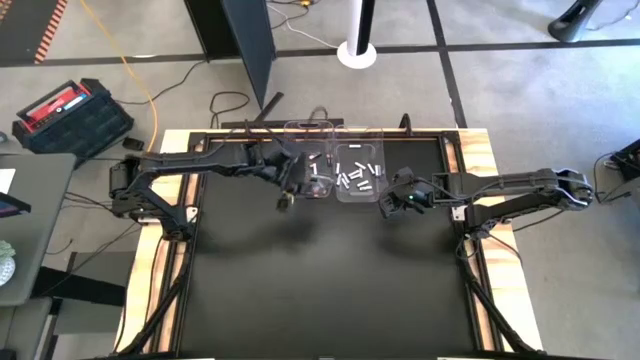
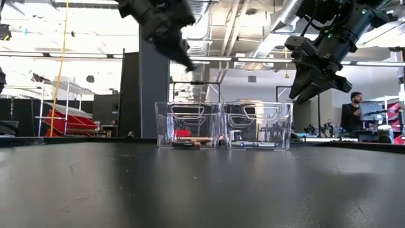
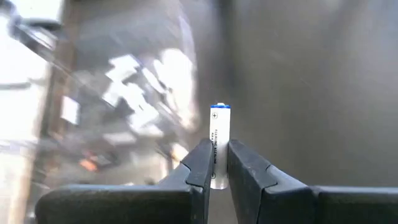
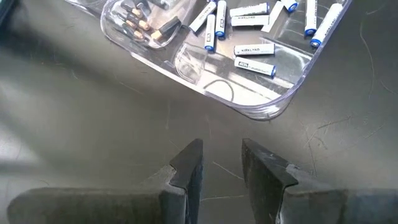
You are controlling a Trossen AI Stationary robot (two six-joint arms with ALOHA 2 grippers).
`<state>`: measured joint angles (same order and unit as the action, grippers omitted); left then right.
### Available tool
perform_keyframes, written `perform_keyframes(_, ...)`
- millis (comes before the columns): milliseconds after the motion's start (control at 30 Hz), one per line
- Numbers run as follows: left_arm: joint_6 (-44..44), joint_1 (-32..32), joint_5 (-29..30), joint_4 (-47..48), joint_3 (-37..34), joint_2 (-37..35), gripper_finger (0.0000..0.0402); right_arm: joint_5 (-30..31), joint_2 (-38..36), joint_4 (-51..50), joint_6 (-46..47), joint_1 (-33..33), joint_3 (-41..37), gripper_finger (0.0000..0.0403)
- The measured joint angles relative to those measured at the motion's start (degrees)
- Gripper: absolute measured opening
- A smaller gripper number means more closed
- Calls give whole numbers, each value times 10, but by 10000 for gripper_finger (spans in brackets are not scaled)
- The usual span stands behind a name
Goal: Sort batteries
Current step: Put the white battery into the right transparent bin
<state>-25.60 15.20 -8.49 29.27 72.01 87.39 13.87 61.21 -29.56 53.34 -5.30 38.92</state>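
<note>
Two clear bins stand side by side at the table's far middle. The left bin [image 1: 308,160] holds dark, copper-tipped batteries [image 4: 144,25]. White, blue-capped batteries [image 4: 255,50] lie in the right bin [image 1: 360,172]. My left gripper [image 1: 288,198] hangs above the mat just in front of the left bin, shut on one white battery [image 3: 219,140]. My right gripper [image 1: 388,205] hovers open beside the right bin's near right corner, with nothing between its fingers [image 4: 186,165]. My left gripper pinches the white battery by its side walls [image 3: 216,168] between its two fingers. The battery lies across the fingers, and its blue-capped end [image 3: 220,109] sticks out past the fingertips. The fingers slant down toward the mat, and the battery is lifted clear.
The black mat [image 1: 320,290] stretches bare from the bins to the near edge. Wooden table borders [image 1: 490,160] and frame rails run along both sides. In the room beyond, a person [image 2: 354,111] stands at the right in the low view.
</note>
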Motion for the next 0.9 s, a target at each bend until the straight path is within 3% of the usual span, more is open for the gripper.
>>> perform_keyframes(167,0,22,6,-44,63,41,35,0,0,1,-9,0,0,127)
perform_keyframes(433,0,53,4,-40,253,223,35,0,0,1,-13,0,0,127)
perform_keyframes(700,2,77,2,62,475,419,36,0,0,0,-13,0,0,127)
perform_keyframes(900,4,81,1,123,602,533,36,0,0,0,-13,0,0,127)
